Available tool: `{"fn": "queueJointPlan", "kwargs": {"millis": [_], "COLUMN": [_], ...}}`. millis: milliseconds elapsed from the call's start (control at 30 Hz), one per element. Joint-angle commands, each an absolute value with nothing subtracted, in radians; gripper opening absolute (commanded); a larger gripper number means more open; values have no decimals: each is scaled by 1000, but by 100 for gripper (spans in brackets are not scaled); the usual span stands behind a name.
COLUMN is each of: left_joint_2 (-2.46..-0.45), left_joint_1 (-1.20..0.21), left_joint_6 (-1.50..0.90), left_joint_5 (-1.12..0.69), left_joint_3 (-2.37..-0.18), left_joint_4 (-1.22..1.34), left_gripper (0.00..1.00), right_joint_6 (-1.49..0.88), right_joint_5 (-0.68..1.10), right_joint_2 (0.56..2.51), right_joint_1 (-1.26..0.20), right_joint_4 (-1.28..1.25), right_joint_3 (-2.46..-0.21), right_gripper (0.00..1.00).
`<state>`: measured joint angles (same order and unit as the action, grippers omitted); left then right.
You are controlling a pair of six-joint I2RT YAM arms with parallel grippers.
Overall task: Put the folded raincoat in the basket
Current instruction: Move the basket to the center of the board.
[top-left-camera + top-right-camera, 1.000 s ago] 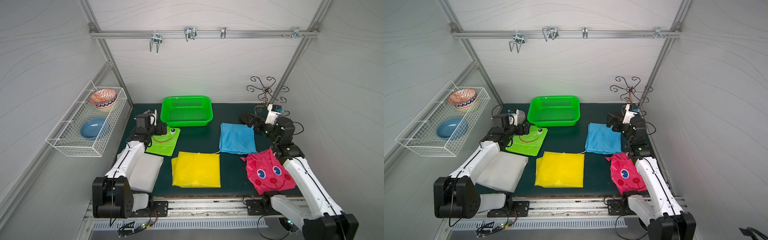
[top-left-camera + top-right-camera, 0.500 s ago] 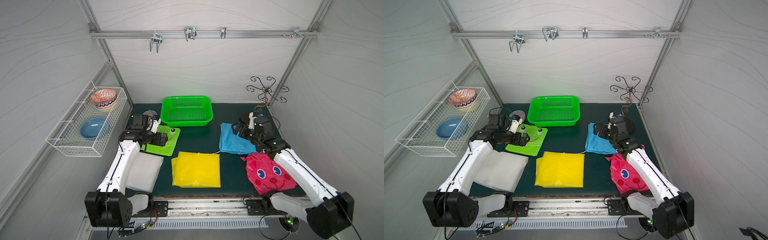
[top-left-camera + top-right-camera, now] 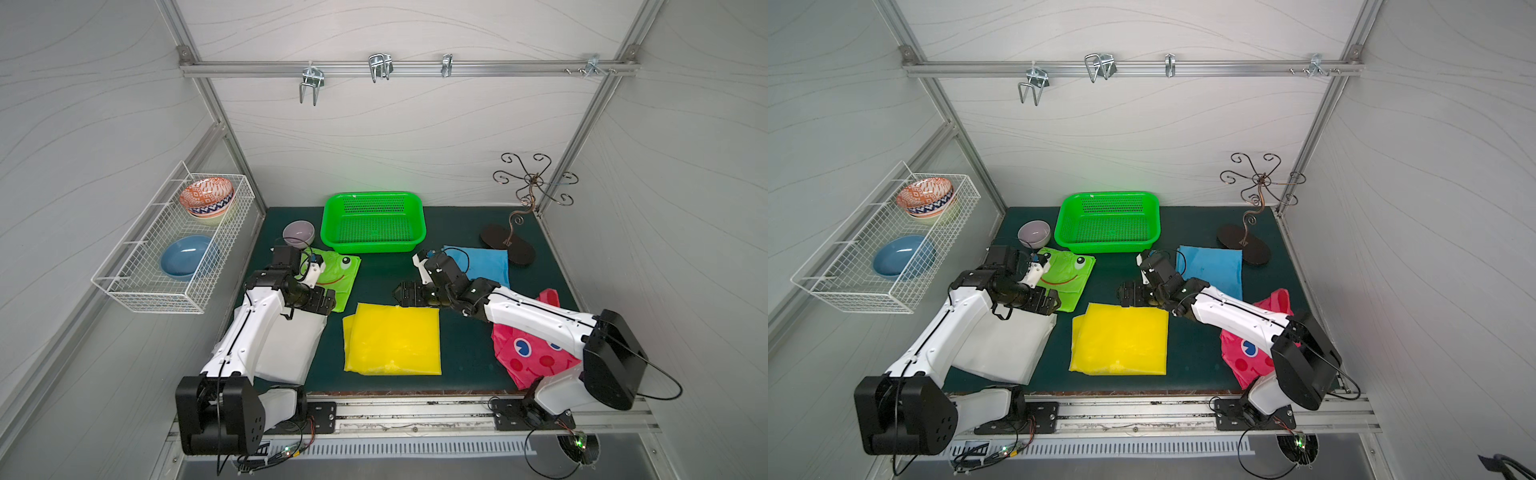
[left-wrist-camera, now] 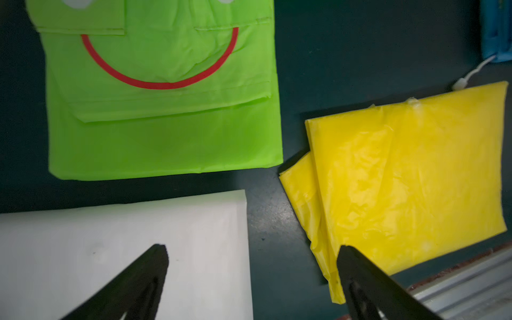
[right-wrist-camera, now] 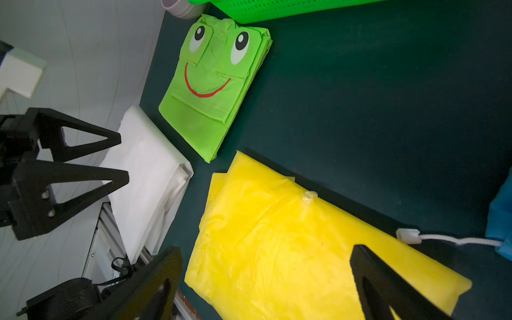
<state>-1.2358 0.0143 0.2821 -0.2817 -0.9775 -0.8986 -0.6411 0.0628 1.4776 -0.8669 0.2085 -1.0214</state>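
Basket (image 3: 374, 247) on dark mat (image 3: 376, 284), white walls (image 3: 374, 137)

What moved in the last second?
Both arms swung in from the back toward the yellow raincoat: the left gripper now hangs by its far left corner, the right gripper at its far right corner. Both open, nothing gripped. Everything else, the basket included, stayed put.

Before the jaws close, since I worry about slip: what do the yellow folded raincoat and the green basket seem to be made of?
The yellow raincoat looks like thin plastic film, glossy: fine crinkles and bright sheen show in the wrist views. The basket seems rigid moulded plastic, smooth and slightly shiny, with perforated walls and a rounded rim.
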Motion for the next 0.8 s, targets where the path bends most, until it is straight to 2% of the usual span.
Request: {"fn": "queueJointPlan", "kwargs": {"millis": [0, 133, 233, 367, 533, 633, 767], "left_joint_2": [-1270, -1362, -1431, -1448, -1404, -1350, -1268], "left_joint_1": [12, -80, -144, -144, -147, -146, -138], "left_joint_6": [350, 399, 397, 340, 329, 306, 288], "left_joint_5": [-468, -490, -451, -463, -426, -363, -245], "left_joint_3": [-1009, -1041, -1040, -1028, -1011, -978, -920], "left_joint_4": [-944, -992, -978, -908, -855, -795, -715], "left_gripper": [100, 100, 100, 99, 99, 99, 100], "right_joint_6": [-599, -505, -444, -443, -492, -613, -642], "right_joint_5": [166, 313, 328, 327, 90, -97, -233], "right_joint_2": [1431, 1380, 1358, 1338, 1417, 1527, 1728], "right_joint_1": [-827, -751, -702, -640, -614, -610, -611], "right_joint_4": [321, 397, 443, 430, 392, 367, 368], "right_joint_3": [-982, -923, -901, -899, -1044, -1168, -1386], "right_gripper": [99, 99, 99, 99, 99, 99, 99]}}
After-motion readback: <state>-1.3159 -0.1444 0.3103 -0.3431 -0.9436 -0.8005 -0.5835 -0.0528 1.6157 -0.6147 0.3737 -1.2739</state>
